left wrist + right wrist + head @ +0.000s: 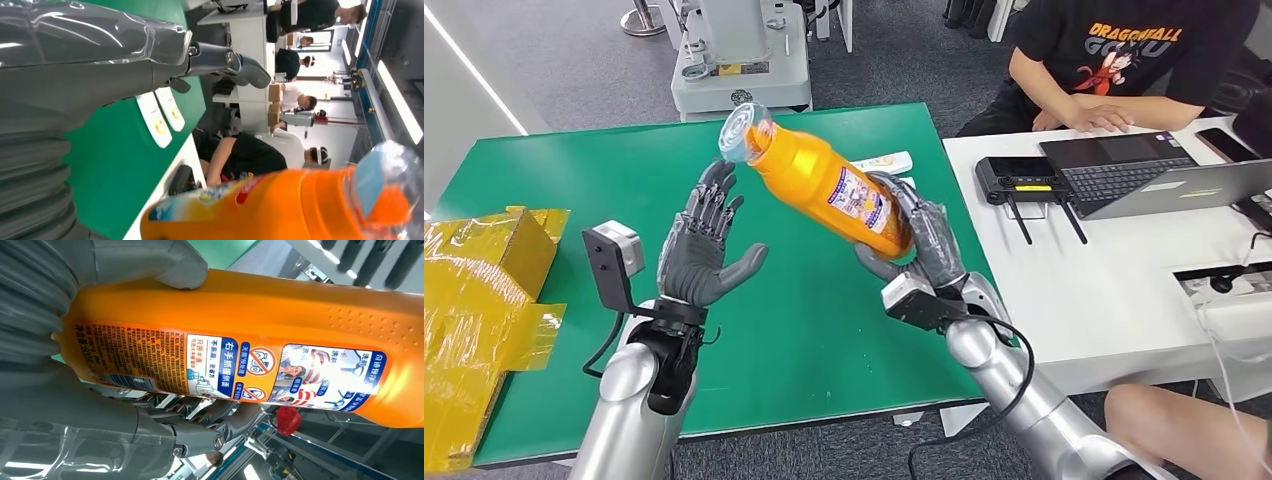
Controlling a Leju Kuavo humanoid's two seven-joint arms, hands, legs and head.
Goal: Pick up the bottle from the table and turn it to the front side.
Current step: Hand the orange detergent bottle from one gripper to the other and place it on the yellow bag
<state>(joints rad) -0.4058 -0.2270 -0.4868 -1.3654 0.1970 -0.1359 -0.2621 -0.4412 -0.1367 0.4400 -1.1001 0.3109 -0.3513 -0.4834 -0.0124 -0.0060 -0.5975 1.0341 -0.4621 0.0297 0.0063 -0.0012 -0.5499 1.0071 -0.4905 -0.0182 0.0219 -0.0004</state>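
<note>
Orange bottle [824,180] tilts above the green table [574,180], gripped low by the right hand [924,240]; left hand [704,245] spread wide, holding nothing. Right wrist view shows its label [235,365]: "右手抓侧面".

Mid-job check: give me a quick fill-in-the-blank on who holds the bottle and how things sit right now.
1. The orange bottle is held by the robot's ____ hand.
2. The left hand is ____, holding nothing.
3. The bottle is tilted above the ____ table.
4. On the white table, a person's hand rests beside a ____.

Missing words: right; open; green; laptop
</note>
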